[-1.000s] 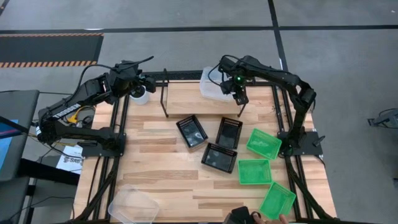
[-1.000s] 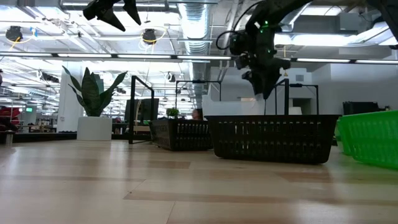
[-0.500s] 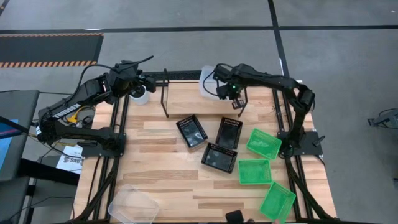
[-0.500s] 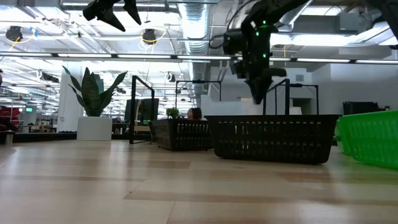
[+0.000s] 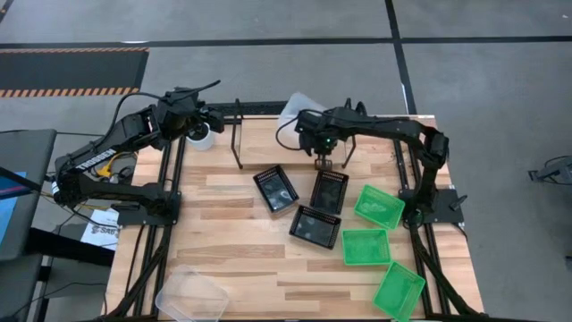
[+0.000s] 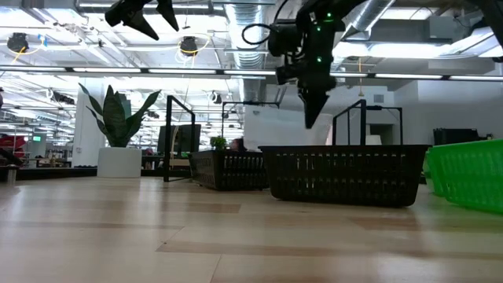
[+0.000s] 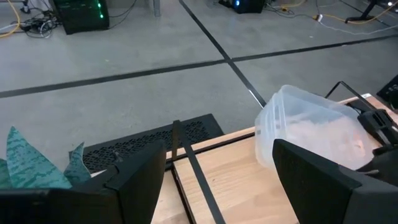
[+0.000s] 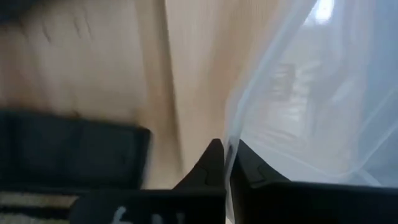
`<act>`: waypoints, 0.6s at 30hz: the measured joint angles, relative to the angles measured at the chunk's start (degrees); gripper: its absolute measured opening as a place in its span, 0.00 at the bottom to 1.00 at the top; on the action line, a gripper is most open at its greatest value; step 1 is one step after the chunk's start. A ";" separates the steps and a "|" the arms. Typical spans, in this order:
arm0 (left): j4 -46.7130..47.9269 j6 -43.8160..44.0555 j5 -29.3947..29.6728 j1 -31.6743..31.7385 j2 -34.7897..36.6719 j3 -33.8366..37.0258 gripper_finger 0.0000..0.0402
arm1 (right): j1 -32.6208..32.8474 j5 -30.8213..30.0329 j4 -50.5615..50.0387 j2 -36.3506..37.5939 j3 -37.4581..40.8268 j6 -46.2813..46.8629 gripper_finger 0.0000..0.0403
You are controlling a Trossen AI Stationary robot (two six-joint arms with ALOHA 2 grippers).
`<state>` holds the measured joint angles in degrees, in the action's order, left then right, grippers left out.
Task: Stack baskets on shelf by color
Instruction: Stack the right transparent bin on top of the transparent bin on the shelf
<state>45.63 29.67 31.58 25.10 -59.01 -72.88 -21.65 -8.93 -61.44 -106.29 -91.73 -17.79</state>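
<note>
A clear basket point(image 5: 293, 109) sits tilted at the far end of the shelf point(image 5: 268, 143); it also shows in the left wrist view point(image 7: 311, 130). My right gripper point(image 5: 322, 154) point(image 6: 309, 119) points steeply down beside it and is shut on its rim. Three black baskets point(image 5: 315, 226) and three green baskets point(image 5: 365, 246) rest flat on the tabletop, nearer than the shelf. Another clear basket point(image 5: 190, 295) lies at the near left corner. My left gripper point(image 5: 213, 116) point(image 7: 221, 186) waits open, raised at the far left. My right gripper pinches the clear basket's thin rim point(image 8: 229, 144) between its two fingertips point(image 8: 211, 162). The fingers come from above, pointing steeply down. The basket's wall spreads away from the fingers and the basket stands tilted. I cannot tell whether it is lifted clear of the shelf.
A white plant pot point(image 5: 202, 135) stands at the far left under my left arm. The shelf's black hoop frames point(image 6: 181, 134) point(image 6: 350, 122) rise at either end of its board. Bare wood lies at the table's left and middle point(image 5: 223, 241).
My right gripper has gone toward the table's left along the shelf, rolled at the wrist, and shut on the clear basket's rim. The basket has shifted a little to the left and stands tilted. A hand at the table's near edge has gone out of view.
</note>
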 joint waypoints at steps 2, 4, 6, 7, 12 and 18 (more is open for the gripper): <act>-0.02 0.04 -0.75 0.00 -0.01 0.00 0.71 | 0.32 1.34 -0.19 0.00 -1.35 6.78 0.03; -0.02 0.08 -1.40 0.00 -0.01 0.00 0.71 | 0.39 2.15 0.06 0.06 -2.84 12.90 0.03; -0.04 0.11 -1.85 0.00 -0.01 0.00 0.71 | 0.54 2.40 -0.52 0.08 -3.99 17.29 0.02; -0.04 0.11 -2.24 0.00 -0.01 -0.01 0.71 | 0.53 2.44 -0.83 0.08 -4.43 19.52 0.02; -0.04 0.13 -5.29 0.00 -0.01 -0.02 0.71 | -0.39 7.17 -0.83 0.08 -5.46 31.92 0.02; -0.02 -1.53 -9.25 0.00 -0.01 -0.02 0.71 | 0.47 7.31 -0.73 0.06 -5.46 40.37 0.05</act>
<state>45.60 28.14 22.33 25.10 -59.02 -72.90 -21.18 -1.63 -62.17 -106.23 -97.19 22.57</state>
